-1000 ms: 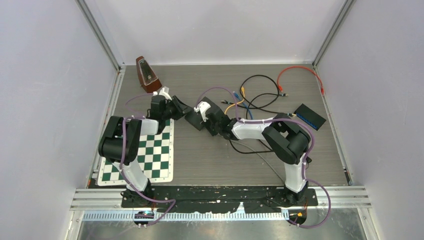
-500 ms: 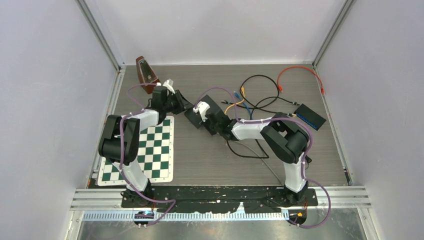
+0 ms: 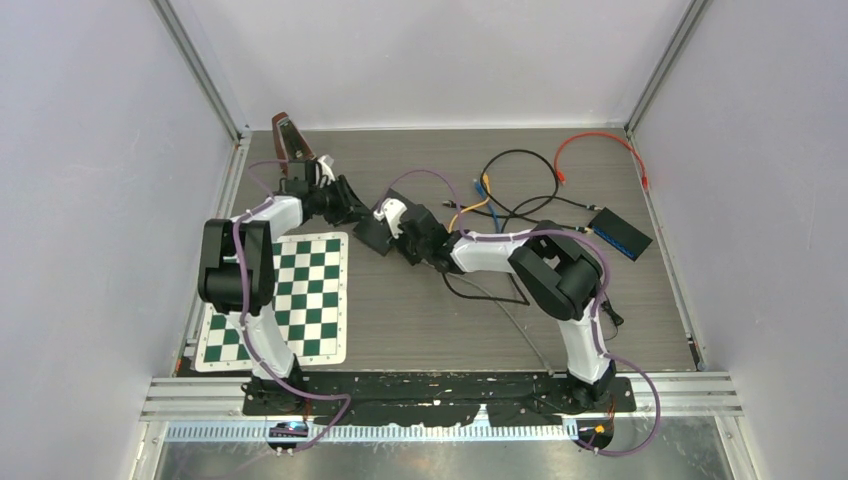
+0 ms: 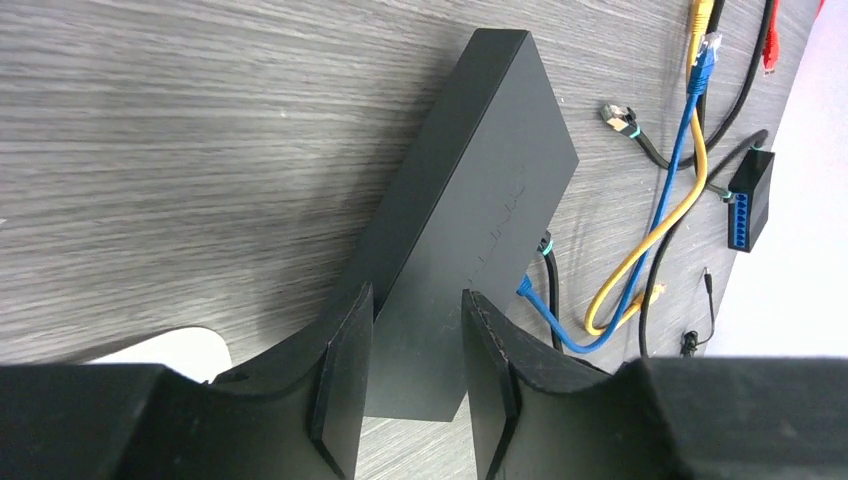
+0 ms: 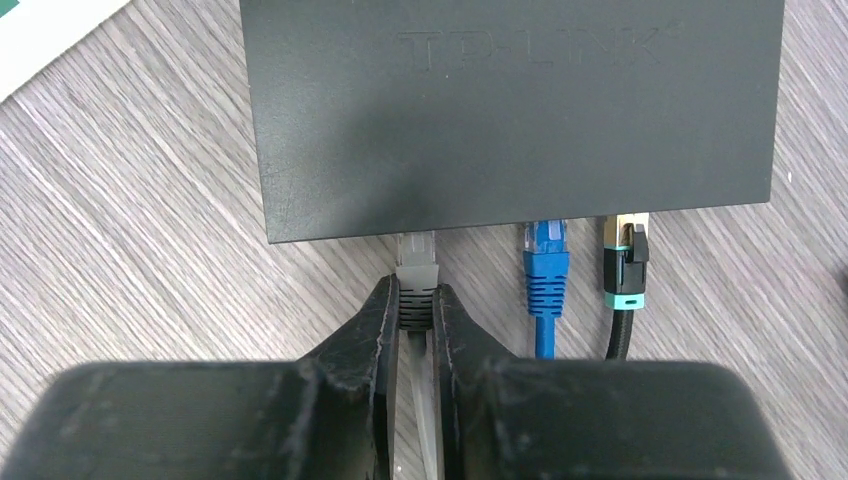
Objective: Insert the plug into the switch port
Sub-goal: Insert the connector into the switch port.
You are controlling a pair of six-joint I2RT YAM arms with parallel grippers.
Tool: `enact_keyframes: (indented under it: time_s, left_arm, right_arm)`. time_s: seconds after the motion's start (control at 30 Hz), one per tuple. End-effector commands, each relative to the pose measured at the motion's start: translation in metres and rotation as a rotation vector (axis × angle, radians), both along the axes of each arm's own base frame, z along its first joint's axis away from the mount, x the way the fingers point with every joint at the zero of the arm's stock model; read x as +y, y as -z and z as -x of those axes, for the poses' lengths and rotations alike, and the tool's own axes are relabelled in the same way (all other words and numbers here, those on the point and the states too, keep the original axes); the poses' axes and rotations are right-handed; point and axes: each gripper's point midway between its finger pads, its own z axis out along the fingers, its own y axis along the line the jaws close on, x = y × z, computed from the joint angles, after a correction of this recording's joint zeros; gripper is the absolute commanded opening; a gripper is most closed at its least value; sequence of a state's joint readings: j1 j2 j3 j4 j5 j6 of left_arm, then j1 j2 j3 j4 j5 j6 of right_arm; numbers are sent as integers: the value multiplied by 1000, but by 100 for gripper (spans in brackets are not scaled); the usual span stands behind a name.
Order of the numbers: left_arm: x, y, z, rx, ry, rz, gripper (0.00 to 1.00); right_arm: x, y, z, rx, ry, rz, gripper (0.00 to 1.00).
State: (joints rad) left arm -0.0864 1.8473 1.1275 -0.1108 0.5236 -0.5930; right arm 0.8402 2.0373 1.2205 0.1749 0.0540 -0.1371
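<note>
Between the 2 worn black fingers of the right claw (image 5: 417, 300) sits the plug (image 5: 417, 275), pinched tight by its ribbed grey boot with the jaws nearly together. Its clear plastic tip reaches the edge of the switch (image 5: 510, 110), a flat matte black box with raised lettering on its top face; from the right wrist view I cannot tell how far the tip has gone into the port. Just right of it along the same edge, a blue plug (image 5: 546, 265) and a black plug (image 5: 624, 270) with a teal band and a gold shell sit in their ports.

At the switch's other end, the left claw (image 4: 415, 340) stands partly open, its 2 broad fingers (image 4: 340, 400) straddling the end of the box. The left pad lies against the box's side; whether the pair actually presses on it I cannot tell.

All of this lies on the grey wood-grain surface (image 5: 150, 250). Beyond the switch, a yellow cable (image 4: 650, 250) curves beside a blue cable (image 4: 690, 110). Nearer the arms' bases lies a green-and-white checkered mat (image 3: 300, 300), and a second, smaller black box (image 3: 620, 232) lies well off toward the right wall.
</note>
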Motion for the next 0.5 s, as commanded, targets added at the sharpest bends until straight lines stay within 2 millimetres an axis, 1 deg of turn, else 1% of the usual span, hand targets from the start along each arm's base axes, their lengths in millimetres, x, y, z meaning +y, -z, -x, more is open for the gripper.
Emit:
enact_keyframes:
  time_s: [0.0,0.03,0.07,0.1,0.13,0.17,0.2,0.23,0.27,0.3,0.33,0.37,0.4,0.43,0.47]
  left_arm:
    - [-32,-10,48,226,158,157,43]
    - [-30,-11,44,222,160,153,45]
    - [-29,-13,40,219,166,146,46]
    - [-28,-12,38,229,173,133,47]
    - [-26,-9,35,242,177,116,47]
    - [-22,-7,32,249,176,97,48]
    - [-18,-7,29,250,173,85,48]
    - [-15,-7,27,247,169,82,48]
    - [-12,-9,24,238,164,84,48]
    - [-8,-11,21,227,154,83,49]
    - [-4,-13,18,219,140,78,49]
    - [-1,-17,15,207,128,71,51]
    - [2,-21,13,193,120,62,52]
    - [4,-25,11,176,113,50,53]
    - [6,-30,11,161,110,32,54]
  right_arm:
    - [55,-113,-52,-240,-32,-289,20]
    - [52,-109,-54,-220,-34,-279,23]
    - [55,-111,-56,-215,-41,-283,28]
    - [53,-108,-57,-201,-38,-267,31]
    - [53,-110,-59,-202,-38,-266,36]
    - [52,-109,-58,-194,-38,-257,38]
    - [51,-111,-57,-193,-40,-258,43]
    - [50,-112,-56,-193,-41,-258,46]
    - [48,-116,-53,-192,-46,-261,52]
    - [47,-116,-50,-187,-55,-262,55]
    - [45,-124,-49,-193,-55,-269,59]
    - [42,-133,-47,-198,-54,-280,61]
    - [40,-136,-45,-194,-52,-279,63]
    - [37,-149,-43,-206,-47,-292,65]
    - [33,-152,-41,-202,-43,-289,66]
